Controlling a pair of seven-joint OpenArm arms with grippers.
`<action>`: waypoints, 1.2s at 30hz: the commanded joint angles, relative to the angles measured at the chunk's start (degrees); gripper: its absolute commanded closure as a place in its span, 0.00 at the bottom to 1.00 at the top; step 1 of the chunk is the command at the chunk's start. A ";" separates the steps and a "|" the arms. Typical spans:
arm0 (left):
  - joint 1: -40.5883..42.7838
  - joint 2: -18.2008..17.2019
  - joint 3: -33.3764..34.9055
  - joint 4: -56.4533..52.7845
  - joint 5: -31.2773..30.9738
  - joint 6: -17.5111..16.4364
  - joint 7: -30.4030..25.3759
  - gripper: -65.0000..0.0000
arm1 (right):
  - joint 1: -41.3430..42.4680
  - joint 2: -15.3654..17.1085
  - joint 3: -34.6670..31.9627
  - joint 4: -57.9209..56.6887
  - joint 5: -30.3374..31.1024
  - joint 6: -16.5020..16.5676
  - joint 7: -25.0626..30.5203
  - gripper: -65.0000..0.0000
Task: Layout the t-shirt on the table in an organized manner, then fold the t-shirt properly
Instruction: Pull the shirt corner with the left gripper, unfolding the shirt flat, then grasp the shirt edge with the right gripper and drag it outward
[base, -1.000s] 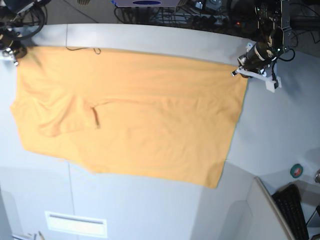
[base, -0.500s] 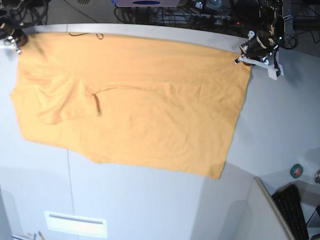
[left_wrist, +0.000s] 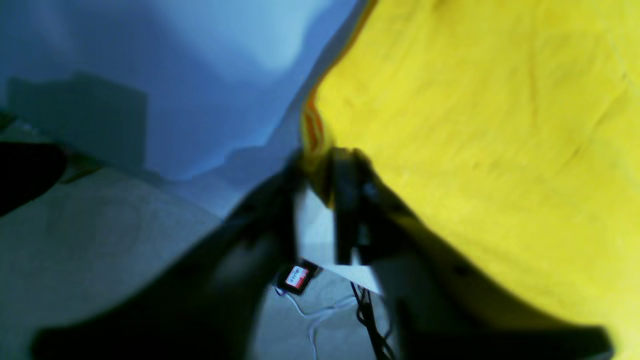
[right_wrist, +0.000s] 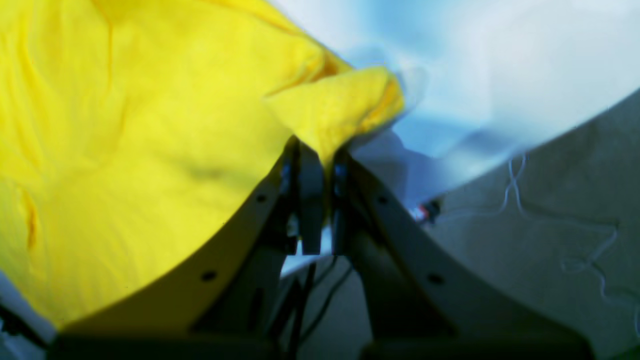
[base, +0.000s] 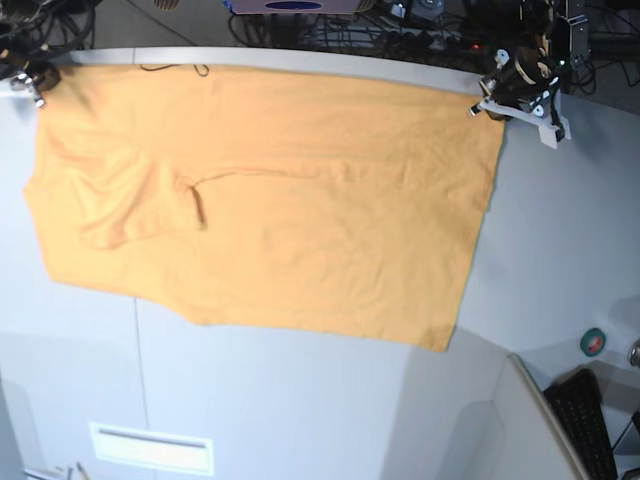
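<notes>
So the t-shirt (base: 270, 200) lies spread nearly flat across the far half of the table (base: 300, 410), one sleeve tucked under at left; layout looks almost done, folding not begun. My left gripper (left_wrist: 320, 175) and right gripper (right_wrist: 320, 165) each pinch a far corner, though blur makes the left grip uncertain. I can read no writing.
</notes>
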 joint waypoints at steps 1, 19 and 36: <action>0.41 -0.59 -0.34 1.99 -0.25 -0.31 -0.73 0.72 | 0.06 0.97 0.46 3.19 0.84 0.10 0.07 0.80; -10.40 0.99 2.21 7.18 2.74 -0.49 -0.55 1.00 | 4.98 6.86 -11.67 8.82 0.40 0.10 17.91 0.72; -22.44 1.08 10.03 -14.19 18.48 -0.49 -0.90 1.00 | 29.86 24.00 -45.25 -43.13 0.40 0.10 47.45 0.54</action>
